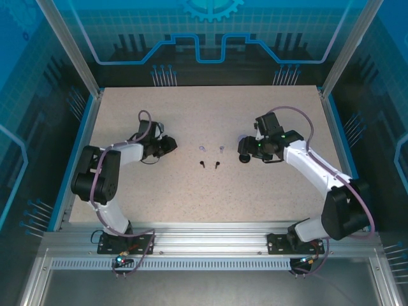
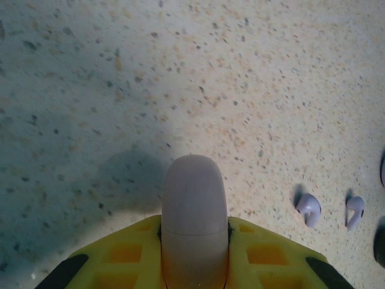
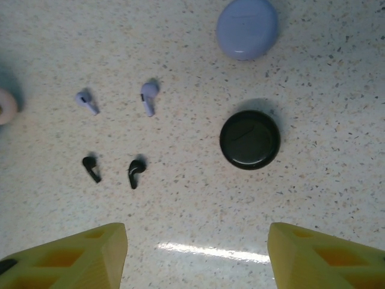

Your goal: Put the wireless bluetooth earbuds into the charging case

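My left gripper (image 2: pixel 194 232) is shut on a pale pink round charging case (image 2: pixel 194 198), held on edge between its yellow fingers (image 2: pixel 120 253) just above the table. Two lavender earbuds (image 2: pixel 308 209) (image 2: pixel 355 211) lie to its right. My right gripper (image 3: pixel 198 250) hangs open over bare table. Ahead of it lie two lavender earbuds (image 3: pixel 86 101) (image 3: pixel 148 96), two black earbuds (image 3: pixel 91 168) (image 3: pixel 136 172), a shut black case (image 3: pixel 249 139) and a shut lavender case (image 3: pixel 247 27). Pale pink earbuds are out of view. From above, the earbuds (image 1: pixel 201 165) lie between the left gripper (image 1: pixel 169 145) and the right gripper (image 1: pixel 250 148).
The speckled beige table (image 1: pixel 210 197) has blue rails along its left and right sides (image 1: pixel 75 159). A metal frame (image 1: pixel 210 239) runs along the near edge by the arm bases. The pink case's edge (image 3: pixel 6 105) shows at the left of the right wrist view.
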